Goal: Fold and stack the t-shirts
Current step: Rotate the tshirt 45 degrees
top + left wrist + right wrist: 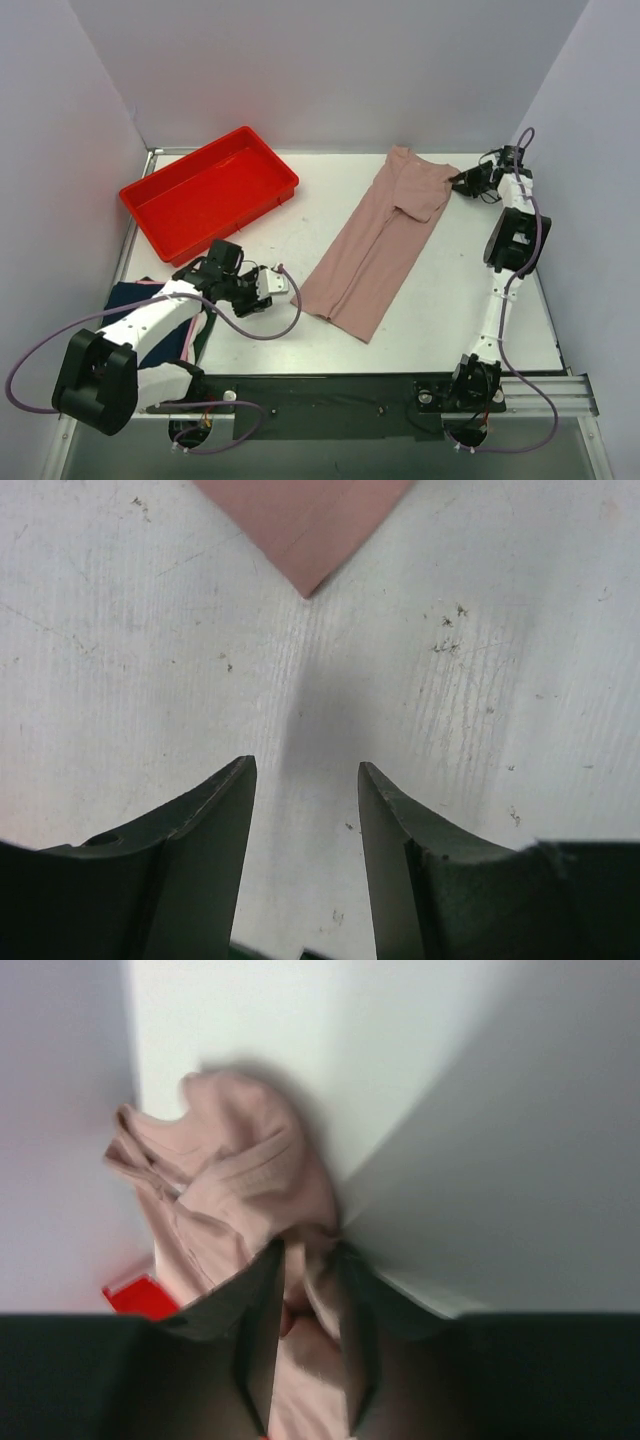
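The pink shirt (375,240), being let go by the right hand (310,1250), may slip mid-fold; the left hand (305,770) hangs open, holding nothing.

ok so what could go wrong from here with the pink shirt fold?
1. The right claw is releasing a bunched end of the pink t-shirt; a new pinch may hold only some layers, so the fold could open on lifting.
2. The left claw is open, short of the shirt's near corner; a one-sided pull would likely skew it.
3. The left arm lies over the navy t-shirt; swinging could drag it.
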`<state>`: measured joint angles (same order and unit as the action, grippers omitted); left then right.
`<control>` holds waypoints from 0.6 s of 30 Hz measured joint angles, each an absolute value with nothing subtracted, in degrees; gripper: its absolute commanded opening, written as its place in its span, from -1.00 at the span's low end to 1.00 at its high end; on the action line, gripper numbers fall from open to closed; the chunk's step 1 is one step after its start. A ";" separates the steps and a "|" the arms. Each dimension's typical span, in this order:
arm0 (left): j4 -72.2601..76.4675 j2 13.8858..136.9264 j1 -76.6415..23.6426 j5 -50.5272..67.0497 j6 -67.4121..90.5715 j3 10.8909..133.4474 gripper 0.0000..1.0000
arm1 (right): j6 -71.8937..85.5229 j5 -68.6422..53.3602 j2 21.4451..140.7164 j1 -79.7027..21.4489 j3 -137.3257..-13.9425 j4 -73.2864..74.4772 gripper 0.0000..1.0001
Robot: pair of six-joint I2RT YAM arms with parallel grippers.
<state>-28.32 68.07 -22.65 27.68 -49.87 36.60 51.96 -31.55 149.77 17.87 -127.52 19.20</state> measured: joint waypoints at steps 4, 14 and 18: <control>-27.75 70.61 -25.02 27.62 -53.49 36.62 0.44 | 54.52 -32.03 150.63 16.82 -129.16 14.50 0.11; -21.12 75.88 -31.20 27.46 -57.91 37.45 0.45 | 46.17 -20.18 116.29 15.64 -89.78 19.68 0.10; -17.45 76.18 -31.99 27.44 -59.42 37.32 0.43 | 38.83 -16.51 97.32 9.41 -74.17 23.03 0.10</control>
